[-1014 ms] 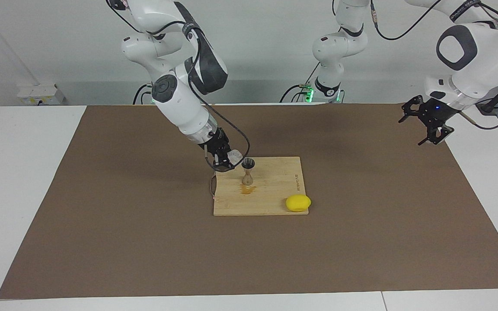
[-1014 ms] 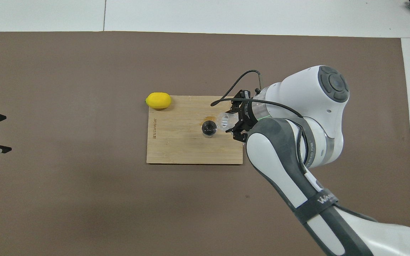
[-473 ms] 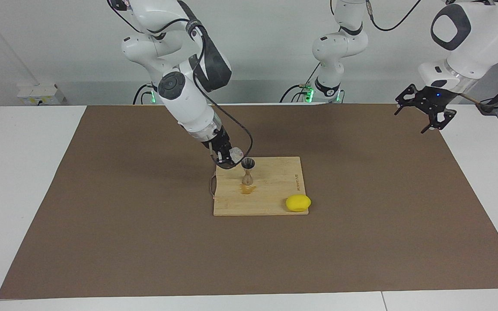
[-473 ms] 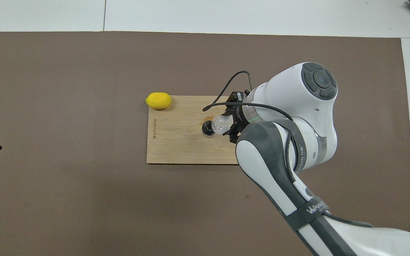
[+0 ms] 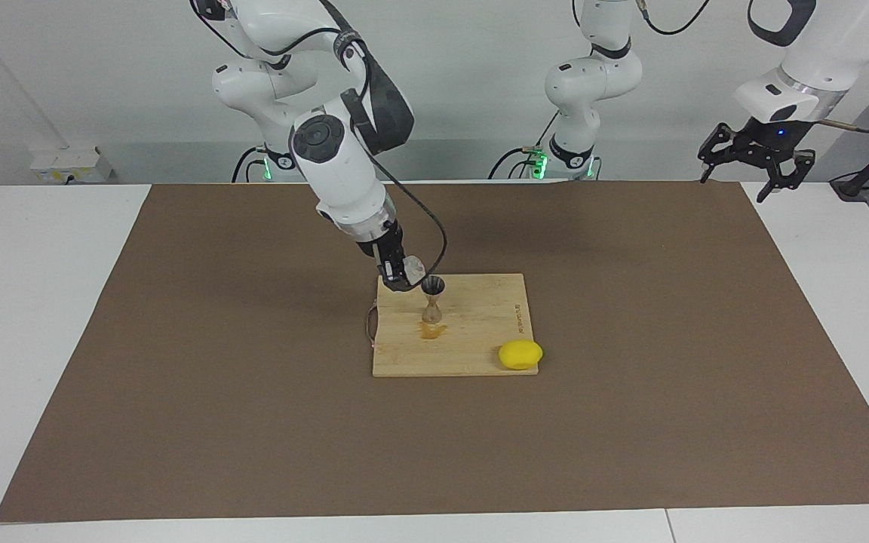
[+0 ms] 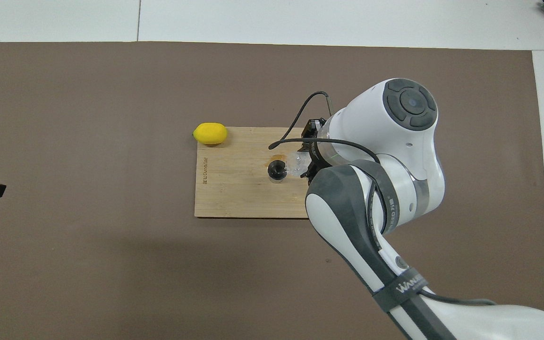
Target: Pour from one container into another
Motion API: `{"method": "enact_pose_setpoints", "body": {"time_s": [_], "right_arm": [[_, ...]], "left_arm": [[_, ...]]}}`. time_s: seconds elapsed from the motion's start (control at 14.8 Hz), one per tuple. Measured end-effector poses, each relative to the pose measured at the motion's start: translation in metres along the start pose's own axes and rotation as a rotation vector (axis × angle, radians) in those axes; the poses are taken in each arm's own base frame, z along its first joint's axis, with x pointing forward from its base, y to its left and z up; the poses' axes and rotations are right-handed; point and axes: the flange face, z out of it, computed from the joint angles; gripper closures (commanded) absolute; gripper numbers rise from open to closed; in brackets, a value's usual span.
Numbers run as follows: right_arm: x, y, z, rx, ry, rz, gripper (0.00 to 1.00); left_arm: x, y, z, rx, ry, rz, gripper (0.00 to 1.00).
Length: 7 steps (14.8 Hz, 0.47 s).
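Two arms shared the table: the right gripper [image 5: 398, 273] pinched the glass cup [image 5: 411, 265], tipped beside the jigger's [image 5: 433, 299] mouth over the cutting board [image 5: 472, 354]; the left gripper [image 5: 753, 154] waited high, fingers spread. An amber puddle [image 5: 430, 332] at the jigger's foot suggested aiming the cup's lip squarely over the mouth and tilting slowly. A lemon [image 5: 520, 354] lay at the board's corner.
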Motion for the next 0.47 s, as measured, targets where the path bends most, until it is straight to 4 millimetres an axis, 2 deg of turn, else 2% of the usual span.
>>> {"method": "enact_pose_setpoints", "body": {"time_s": [0.47], "right_arm": [[-0.016, 0.003, 0.001, 0.009, 0.027, -0.023, 1.0]], "left_arm": [[0.012, 0.022, 0.011, 0.006, 0.014, -0.238, 0.0]]}}
